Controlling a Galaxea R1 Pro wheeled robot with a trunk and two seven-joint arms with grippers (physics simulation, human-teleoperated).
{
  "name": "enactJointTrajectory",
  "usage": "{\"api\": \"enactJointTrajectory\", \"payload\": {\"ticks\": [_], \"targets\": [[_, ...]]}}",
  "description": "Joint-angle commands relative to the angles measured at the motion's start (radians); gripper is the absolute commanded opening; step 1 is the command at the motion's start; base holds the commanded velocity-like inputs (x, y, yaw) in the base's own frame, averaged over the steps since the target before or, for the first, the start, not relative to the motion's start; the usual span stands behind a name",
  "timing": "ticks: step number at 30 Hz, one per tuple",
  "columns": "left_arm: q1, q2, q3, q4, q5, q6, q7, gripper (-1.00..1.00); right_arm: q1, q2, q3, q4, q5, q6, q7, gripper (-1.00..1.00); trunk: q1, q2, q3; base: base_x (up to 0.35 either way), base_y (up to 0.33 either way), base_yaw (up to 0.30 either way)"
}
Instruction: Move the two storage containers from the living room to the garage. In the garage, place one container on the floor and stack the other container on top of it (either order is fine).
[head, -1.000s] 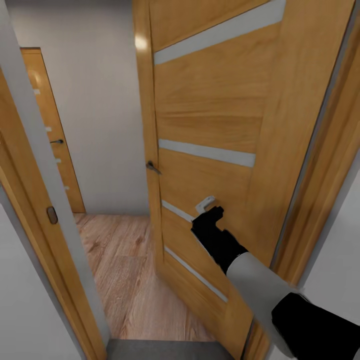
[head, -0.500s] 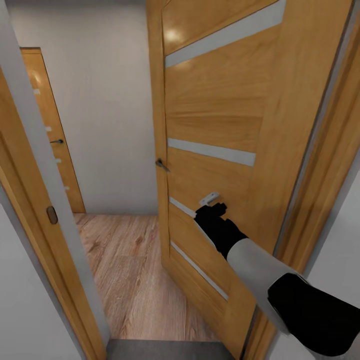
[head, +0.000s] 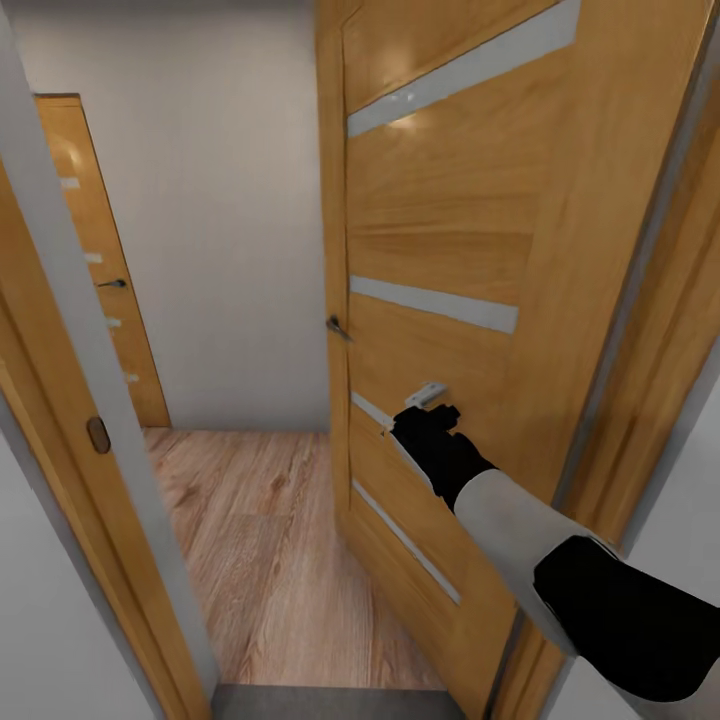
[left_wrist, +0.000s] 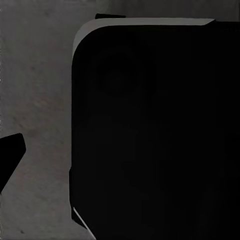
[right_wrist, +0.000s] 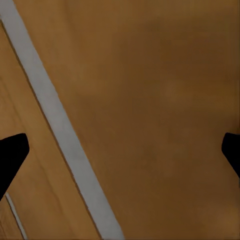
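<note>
The right gripper (head: 424, 412) presses against the wooden door (head: 450, 250), jaws spread wide apart and holding nothing. Beyond the doorway lies a wood plank floor (head: 250, 540). Left jaws' state cannot be told.

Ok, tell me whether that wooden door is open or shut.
Open: the wooden door stands swung away from its frame, with the wood floor visible beyond.

Right arm (head: 520, 530) outstretched, fingers (right_wrist: 11, 155) apart

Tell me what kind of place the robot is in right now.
Probably a home's doorway onto a hallway: the right gripper is against an open wooden door, with wood plank flooring and a second door beyond.
</note>
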Motion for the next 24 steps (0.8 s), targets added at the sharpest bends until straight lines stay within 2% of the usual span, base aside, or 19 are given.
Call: {"api": "enactJointTrajectory", "payload": {"ticks": [1,6,19,24], "targets": [[0.000,0.000,0.002,0.000,0.002,-0.002,-0.001,1.00,-0.002,0.000,0.011,0.000,0.061,0.019,-0.015,1.00,0.001,0.000,-0.001,0.276,0.000,0.000],[0.000,0.000,0.000,0.000,0.000,-0.003,-0.001,1.00,-0.002,0.000,0.011,0.000,0.060,0.019,-0.015,1.00,0.001,0.000,-0.001,0.222,0.000,0.000],[0.000,0.000,0.000,0.000,0.002,-0.003,-0.001,1.00,-0.002,0.000,0.011,0.000,0.060,0.020,-0.015,1.00,0.001,0.000,-0.001,0.029,0.000,0.000],[0.000,0.000,0.000,0.000,0.000,-0.003,-0.001,1.00,-0.002,0.000,0.012,0.000,0.060,0.023,-0.015,1.00,0.001,0.000,-0.001,0.239,0.000,0.000]]}}
